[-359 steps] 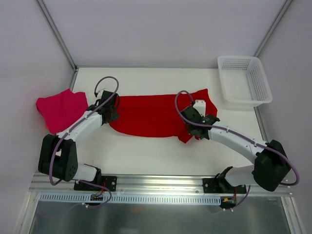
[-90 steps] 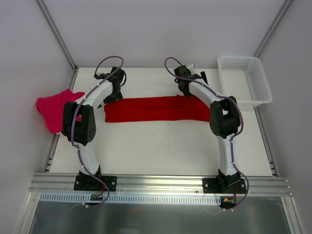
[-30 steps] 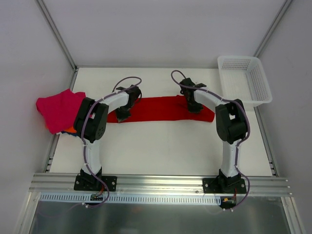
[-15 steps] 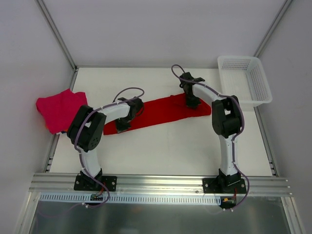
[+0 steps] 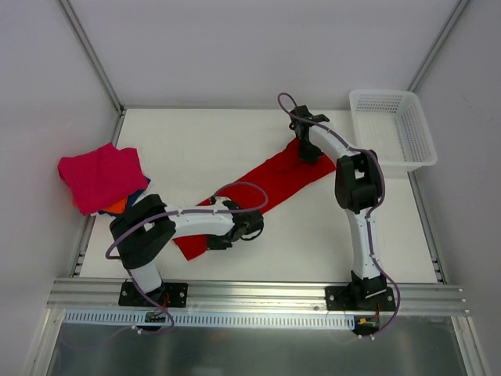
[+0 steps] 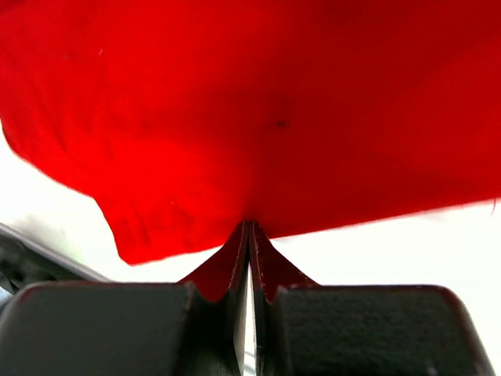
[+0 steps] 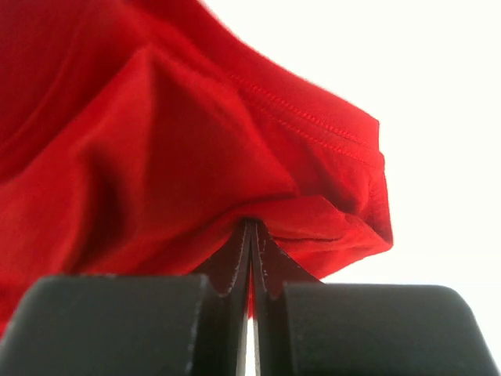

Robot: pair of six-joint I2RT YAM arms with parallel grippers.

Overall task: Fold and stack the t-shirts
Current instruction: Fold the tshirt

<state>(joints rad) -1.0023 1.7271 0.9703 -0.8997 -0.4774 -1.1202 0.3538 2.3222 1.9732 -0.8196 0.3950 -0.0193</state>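
My left claw [image 6: 249,229] is closed on one end of the red t-shirt [image 5: 266,184], and my right claw [image 7: 250,225] pinches the other end. The shirt stretches as a long strip between them, over the bench [image 5: 329,227].

The left arm [image 5: 196,220] and the right arm [image 5: 368,241] are built of white tubular links joined by rounded black joint housings. A thin purple cable [image 5: 238,183] is run in loose loops along each. Each arm is bolted down through a flat black base plate [image 5: 153,295]. The left gripper [image 6: 249,229] and the right gripper [image 7: 250,225] are formed of matt black, blocky fingers [image 6: 102,329] tapered to thin wedge tips.
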